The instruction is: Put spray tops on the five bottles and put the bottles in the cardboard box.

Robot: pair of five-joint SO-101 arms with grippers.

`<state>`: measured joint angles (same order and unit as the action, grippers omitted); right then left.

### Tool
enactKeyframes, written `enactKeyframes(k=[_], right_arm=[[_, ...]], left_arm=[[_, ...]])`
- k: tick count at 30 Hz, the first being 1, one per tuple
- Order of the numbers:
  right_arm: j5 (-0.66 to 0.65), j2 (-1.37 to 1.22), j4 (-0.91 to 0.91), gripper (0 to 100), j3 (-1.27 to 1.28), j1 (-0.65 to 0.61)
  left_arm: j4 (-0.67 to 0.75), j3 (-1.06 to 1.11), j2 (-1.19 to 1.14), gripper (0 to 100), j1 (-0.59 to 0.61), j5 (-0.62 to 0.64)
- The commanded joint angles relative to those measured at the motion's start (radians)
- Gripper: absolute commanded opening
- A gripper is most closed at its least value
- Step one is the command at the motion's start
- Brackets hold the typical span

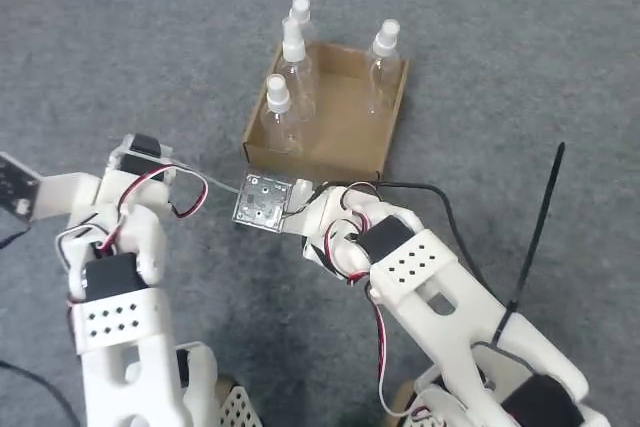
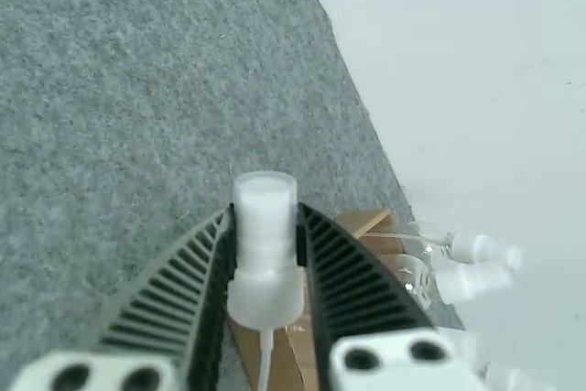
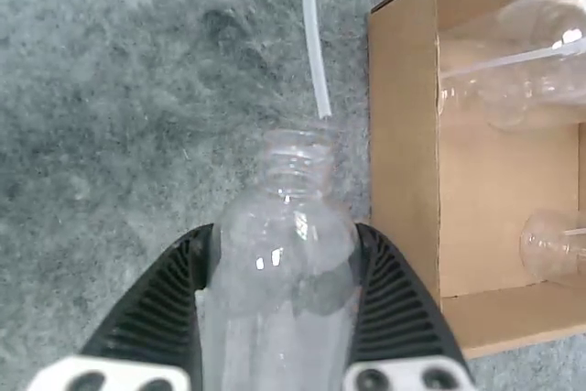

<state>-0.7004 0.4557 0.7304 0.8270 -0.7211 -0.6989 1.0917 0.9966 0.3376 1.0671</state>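
Closest in, my right end effector [image 3: 284, 235] was clenched on the shoulders of an uncapped bottle [image 3: 291, 190], a clear one whose threaded neck pointed away from my wrist, over the grey counter [image 3: 110, 89]. My left end effector [image 2: 265, 217] was grasping a white spray top [image 2: 265, 254] by its collar, one ribbed black finger on each side and the cap end sticking out past the fingertips. From that spray top a thin white dip tube [image 3: 314, 34] ran down toward the bottle, and its tip sat just beside the open mouth, though I could not tell whether it had entered. In the high view my two arms were still a little apart near the cardboard box [image 1: 392, 132], the left one coming in from the side and the right one angled up from below. Beyond them, the box lay open on the counter, with its near wall just beside the bottle I held. Four capped bottles [image 1: 280, 117] stood upright at the box, three along its left side and one at the far right corner.
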Motion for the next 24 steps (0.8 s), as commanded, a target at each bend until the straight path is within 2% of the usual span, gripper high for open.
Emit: enactKeyframes(k=[1, 24], right_arm=[[-0.011, 0.071, -0.019, 0.9, -0.014, -0.004], [-0.008, 0.070, -0.048, 0.9, -0.011, 0.005]], left_arm=[[0.037, -0.048, 0.040, 1, -0.006, 0.011], [0.011, -0.025, 0.040, 1, -0.069, 0.005]])
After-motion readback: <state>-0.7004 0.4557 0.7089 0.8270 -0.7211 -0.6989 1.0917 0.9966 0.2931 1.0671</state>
